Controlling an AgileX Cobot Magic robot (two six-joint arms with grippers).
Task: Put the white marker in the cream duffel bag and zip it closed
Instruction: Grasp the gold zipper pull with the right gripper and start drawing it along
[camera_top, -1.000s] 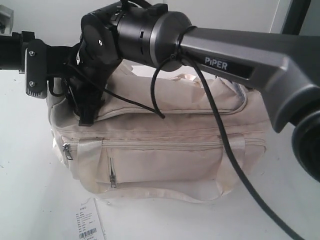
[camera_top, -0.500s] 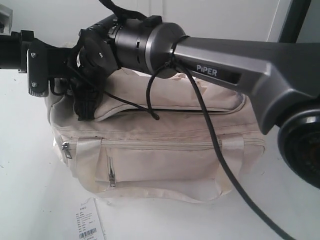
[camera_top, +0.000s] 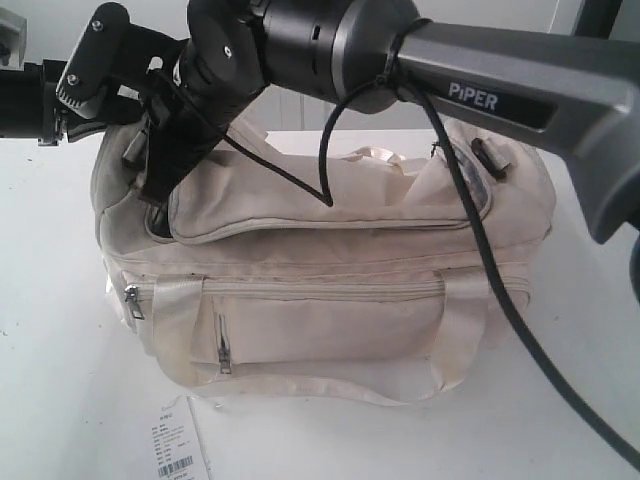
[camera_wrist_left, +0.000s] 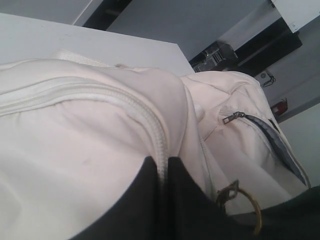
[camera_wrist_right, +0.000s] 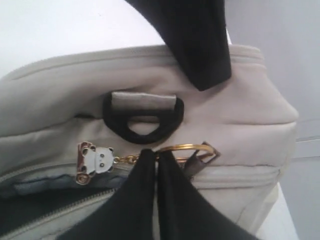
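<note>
Right jaws pinched shut on the cream bag's (camera_top: 330, 300) gold zip ring (camera_wrist_right: 187, 146), left apparently clamping its seam; a slip would strand the zip.

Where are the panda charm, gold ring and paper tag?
panda charm (camera_wrist_right: 98, 160), right wrist view, its white face.
gold ring (camera_wrist_right: 190, 146), right wrist view, upper arc.
paper tag (camera_top: 178, 445), exterior view, its printed middle.

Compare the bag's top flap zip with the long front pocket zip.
The top flap zip on the cream duffel bag gapes at its left end, showing dark inside; the front pocket zip looks shut along its length. The top flap zip curves round the flap; the front pocket zip runs straight. Both sit in cream tape.
</note>
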